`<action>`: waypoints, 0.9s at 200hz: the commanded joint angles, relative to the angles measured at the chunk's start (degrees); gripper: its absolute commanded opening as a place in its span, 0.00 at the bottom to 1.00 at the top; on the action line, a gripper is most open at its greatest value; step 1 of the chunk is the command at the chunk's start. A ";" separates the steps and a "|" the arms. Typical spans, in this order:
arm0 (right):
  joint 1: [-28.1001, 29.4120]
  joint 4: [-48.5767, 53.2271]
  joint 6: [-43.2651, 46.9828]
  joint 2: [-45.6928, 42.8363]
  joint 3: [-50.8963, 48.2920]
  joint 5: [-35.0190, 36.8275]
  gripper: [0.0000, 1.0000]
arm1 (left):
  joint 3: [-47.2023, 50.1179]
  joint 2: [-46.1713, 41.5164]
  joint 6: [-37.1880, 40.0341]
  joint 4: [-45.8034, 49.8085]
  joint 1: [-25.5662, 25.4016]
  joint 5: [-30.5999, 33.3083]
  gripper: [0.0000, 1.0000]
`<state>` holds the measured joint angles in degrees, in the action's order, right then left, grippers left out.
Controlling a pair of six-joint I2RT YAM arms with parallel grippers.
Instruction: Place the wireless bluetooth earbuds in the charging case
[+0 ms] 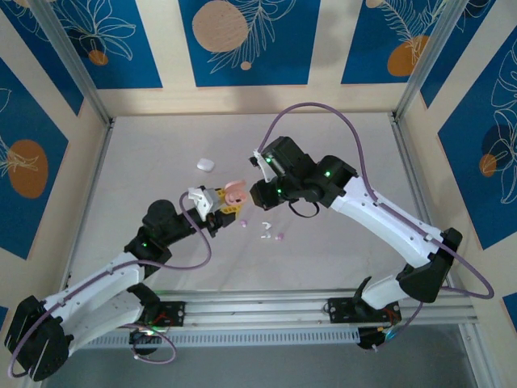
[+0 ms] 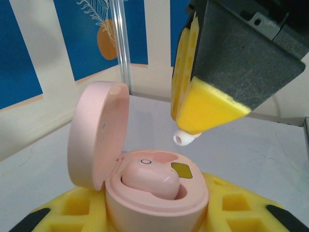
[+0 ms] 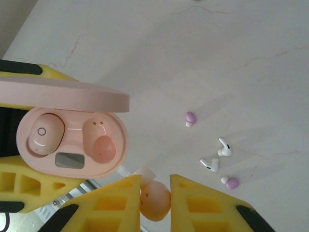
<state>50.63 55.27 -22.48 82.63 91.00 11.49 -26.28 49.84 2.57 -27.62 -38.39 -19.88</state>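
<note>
Holding the open glossy pink pebble-shaped charging case (image 1: 235,192) above the pale counter (image 1: 339,153), the left gripper (image 1: 224,202) is clamped on its base, presenting the sockets to the right gripper (image 1: 257,194) just beside it. Loose tiny white and purple earbuds (image 1: 266,229) lie near; a closed white case (image 1: 205,164) sits well apart.

Left wrist: one seated pink earbud (image 2: 149,178) is in the case. The right gripper's yellow pads (image 2: 207,108) pinch a second bud, white tip (image 2: 185,138) poking out, body hidden.

Right wrist: the held pink earbud (image 3: 155,199) is squeezed between the pads, short of the empty socket (image 3: 104,145). It is wholly inside the frame, just above the bottom edge.
</note>
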 commanded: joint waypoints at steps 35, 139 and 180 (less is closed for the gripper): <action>-0.24 1.77 1.60 -0.11 2.61 -1.87 0.18 | -1.20 -0.52 1.96 0.23 -0.37 -1.13 0.33; -0.89 2.18 2.80 0.06 3.66 -5.30 0.18 | -2.15 1.04 2.72 -0.07 -0.38 -2.98 0.33; 0.06 1.54 3.31 1.63 4.31 -5.51 0.18 | -2.37 1.93 1.49 -0.88 -0.38 -2.67 0.34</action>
<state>50.02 57.01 -20.53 82.85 93.21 7.88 -26.50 51.51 4.56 -26.98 -38.39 -21.39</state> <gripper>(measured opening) 0.185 0.342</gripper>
